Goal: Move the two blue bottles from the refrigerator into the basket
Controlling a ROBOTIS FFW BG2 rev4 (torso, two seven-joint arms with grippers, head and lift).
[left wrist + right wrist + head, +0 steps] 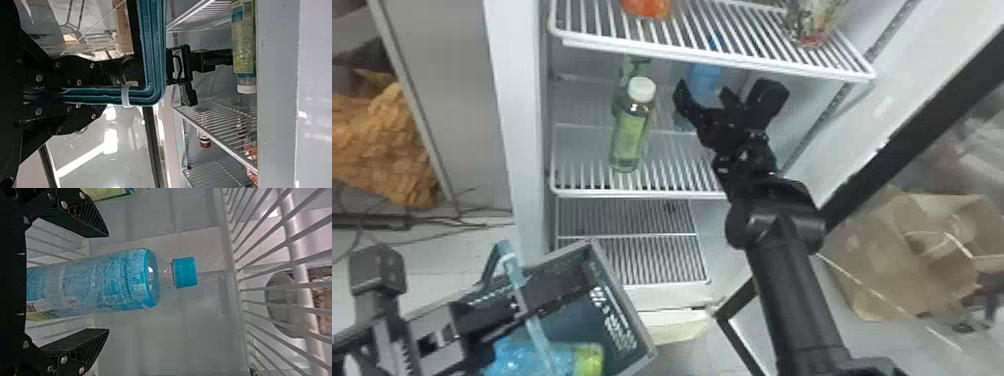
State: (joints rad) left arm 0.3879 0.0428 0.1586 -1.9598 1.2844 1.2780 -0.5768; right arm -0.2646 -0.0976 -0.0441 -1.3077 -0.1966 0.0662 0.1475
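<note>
My right gripper [727, 97] is open inside the refrigerator, in front of a blue bottle [705, 77] standing on the middle shelf. In the right wrist view the upright blue bottle [113, 280] with its blue cap lies between the spread fingers of my right gripper [106, 283], a gap on either side. At the lower left, my left gripper [482, 317] is shut on the handle [529, 315] of the dark basket [624, 295]. The left wrist view shows my left gripper [102, 96] around the teal handle [152, 58]. Another blue bottle [532, 356] lies in the basket.
A green bottle [631, 130] with a white cap stands left of my right gripper, a second greenish one behind it. The upper wire shelf [722, 60] hangs close above the gripper. The open door's dark frame [897, 135] runs along the right; a brown bag [897, 260] lies beyond.
</note>
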